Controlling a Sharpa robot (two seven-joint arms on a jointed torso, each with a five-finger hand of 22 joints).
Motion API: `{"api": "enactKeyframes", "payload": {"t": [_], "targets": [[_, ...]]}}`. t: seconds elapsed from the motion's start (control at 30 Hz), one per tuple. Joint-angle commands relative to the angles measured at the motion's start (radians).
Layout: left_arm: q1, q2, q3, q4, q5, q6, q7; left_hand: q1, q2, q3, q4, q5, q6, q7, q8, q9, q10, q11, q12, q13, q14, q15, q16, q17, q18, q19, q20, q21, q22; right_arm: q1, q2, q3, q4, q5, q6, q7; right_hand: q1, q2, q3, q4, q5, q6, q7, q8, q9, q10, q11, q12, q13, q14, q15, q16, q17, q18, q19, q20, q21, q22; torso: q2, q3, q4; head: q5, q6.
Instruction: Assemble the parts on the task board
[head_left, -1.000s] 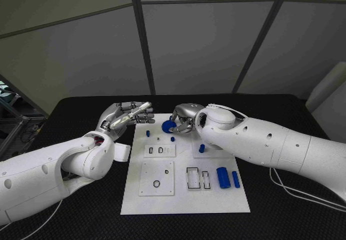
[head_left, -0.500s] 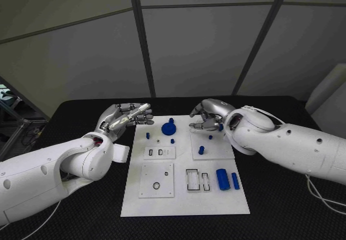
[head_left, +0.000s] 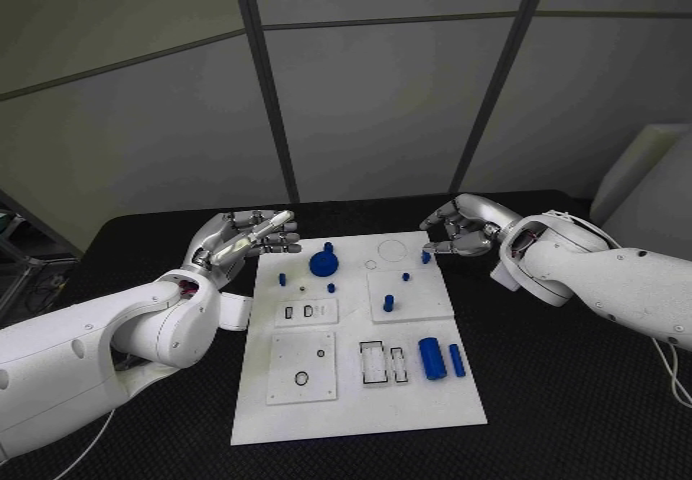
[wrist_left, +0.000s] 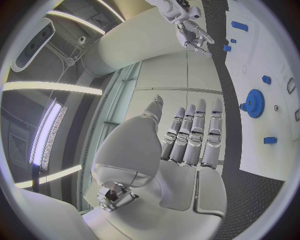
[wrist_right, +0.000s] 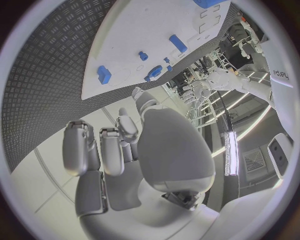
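Observation:
The white task board (head_left: 361, 400) lies in the middle of the black table. A blue gear (head_left: 325, 264) stands on its far part, with small blue pegs (head_left: 330, 288) around it. Two blue cylinders (head_left: 430, 357) lie near the board's right edge. My left hand (head_left: 245, 238) hovers off the board's far left corner with its fingers straight and nothing in them. My right hand (head_left: 462, 228) is off the far right corner, fingers loosely bent and holding nothing, above a small blue piece (head_left: 426, 257). The left wrist view shows the gear (wrist_left: 254, 103) and my right hand (wrist_left: 190, 30).
White inset plates with slots (head_left: 381, 362) and round holes (head_left: 300, 379) sit on the board's near half. Black table (head_left: 577, 400) surrounds the board on all sides. Grey wall panels stand behind the table.
My right hand has let go of the blue gear, which now stands on the board, and has drawn back to the right past the far right corner. The left hand has kept its place.

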Motion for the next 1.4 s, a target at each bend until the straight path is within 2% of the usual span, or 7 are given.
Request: {"api": "enactKeyframes", "payload": {"t": [0.03, 0.13, 0.23, 0.4, 0.57, 0.93, 1.4], "targets": [[0.001, 0.003, 0.001, -0.004, -0.001, 0.016, 0.007, 0.002, 0.011, -0.002, -0.006, 0.0, -0.003, 0.006, -0.004, -0.001, -0.004, 0.002, -0.004, -0.001, 0.001, 0.006, -0.005, 0.001, 0.051, 0.004, 0.002, -0.007, -0.001, 0.001, 0.004, 0.001, -0.019, 0.032, 0.025, 0.058, 0.01, 0.002, -0.001, -0.007, 0.0, -0.007, -0.001, -0.007, -0.001, -0.002, 0.001, -0.004, -0.002, 0.076, -0.006, 0.002, 0.117, 0.0, -0.006, -0.002, -0.006, 0.004, 0.002, 0.0024, 0.002, -0.007, -0.001], [0.001, 0.005, 0.001, -0.006, -0.001, 0.016, 0.008, 0.002, 0.011, -0.002, -0.006, 0.0, -0.003, 0.006, -0.004, -0.001, -0.004, 0.002, -0.004, -0.001, 0.001, 0.006, -0.005, 0.001, 0.051, 0.004, 0.002, -0.007, -0.001, -0.001, 0.008, 0.001, -0.032, 0.018, 0.027, 0.053, 0.011, 0.002, -0.001, -0.007, 0.0, -0.007, -0.001, -0.008, -0.001, -0.002, 0.001, -0.004, -0.002, 0.076, -0.005, 0.002, 0.117, 0.0, -0.006, -0.002, -0.006, 0.004, 0.002, 0.0005, 0.001, -0.009, -0.004], [0.001, 0.008, 0.001, -0.008, -0.001, 0.017, 0.008, 0.002, 0.011, -0.002, -0.006, 0.0, -0.003, 0.006, -0.004, -0.001, -0.004, 0.002, -0.004, -0.001, 0.001, 0.006, -0.005, 0.001, 0.051, 0.004, 0.002, -0.007, -0.001, -0.003, 0.016, 0.0, -0.051, 0.004, 0.034, 0.044, 0.011, 0.002, -0.001, -0.007, 0.0, -0.007, -0.001, -0.008, -0.001, -0.002, 0.001, -0.004, -0.002, 0.076, -0.005, 0.002, 0.117, 0.0, -0.006, -0.002, -0.006, 0.004, 0.002, 0.0013, -0.0007, -0.008, -0.005], [0.001, 0.012, 0.001, -0.008, -0.001, 0.017, 0.008, 0.002, 0.011, -0.002, -0.006, 0.0, -0.003, 0.006, -0.004, -0.001, -0.004, 0.002, -0.004, -0.001, 0.001, 0.006, -0.005, 0.001, 0.051, 0.004, 0.002, -0.007, -0.001, -0.011, 0.032, 0.0, -0.082, -0.026, 0.056, 0.023, 0.011, 0.002, -0.001, -0.007, 0.0, -0.008, 0.0, -0.008, -0.002, 0.0, 0.001, -0.002, 0.0, 0.076, -0.005, 0.003, 0.118, 0.0, -0.006, -0.002, -0.006, 0.004, 0.002, 0.0, 0.0006, -0.011, -0.008], [0.0, 0.012, 0.001, -0.008, -0.001, 0.018, 0.008, 0.002, 0.011, -0.002, -0.006, 0.0, -0.003, 0.006, -0.004, -0.001, -0.004, 0.002, -0.004, -0.001, 0.001, 0.006, -0.005, 0.001, 0.051, 0.004, 0.002, -0.007, -0.001, -0.022, 0.045, 0.0, -0.101, -0.05, 0.073, 0.009, 0.012, 0.002, -0.001, -0.008, -0.001, -0.008, 0.0, -0.008, -0.002, 0.0, 0.002, -0.002, 0.001, 0.076, -0.005, 0.003, 0.119, 0.0, -0.006, -0.002, -0.006, 0.005, 0.002, 0.0008, 0.0002, -0.01, -0.011], [0.0, 0.014, 0.001, -0.011, -0.001, 0.018, 0.007, 0.002, 0.011, -0.002, -0.006, 0.0, -0.003, 0.006, -0.004, -0.001, -0.004, 0.002, -0.004, -0.001, 0.001, 0.006, -0.005, 0.001, 0.051, 0.004, 0.002, -0.007, -0.001, -0.03, 0.063, 0.0, -0.128, -0.069, 0.078, -0.005, 0.017, 0.005, -0.002, -0.011, -0.002, -0.005, 0.002, -0.006, -0.001, 0.005, 0.003, 0.003, 0.006, 0.076, -0.004, 0.003, 0.12, 0.0, -0.005, -0.001, -0.006, 0.006, 0.003, 0.0007, 0.0, -0.01, -0.017], [0.0, 0.019, 0.001, -0.016, -0.001, 0.019, 0.007, 0.002, 0.011, -0.002, -0.006, 0.0, -0.003, 0.006, -0.004, -0.001, -0.004, 0.002, -0.004, -0.001, 0.001, 0.006, -0.005, 0.001, 0.051, 0.004, 0.002, -0.007, -0.001, -0.033, 0.082, 0.0, -0.142, -0.075, 0.085, -0.01, 0.025, 0.025, -0.001, -0.015, -0.004, 0.036, 0.007, 0.01, 0.007, 0.018, 0.008, 0.017, 0.022, 0.076, 0.0, 0.003, 0.122, -0.001, -0.001, 0.002, -0.004, 0.011, 0.003, 0.0017, -0.0003, -0.009, -0.022]]}}
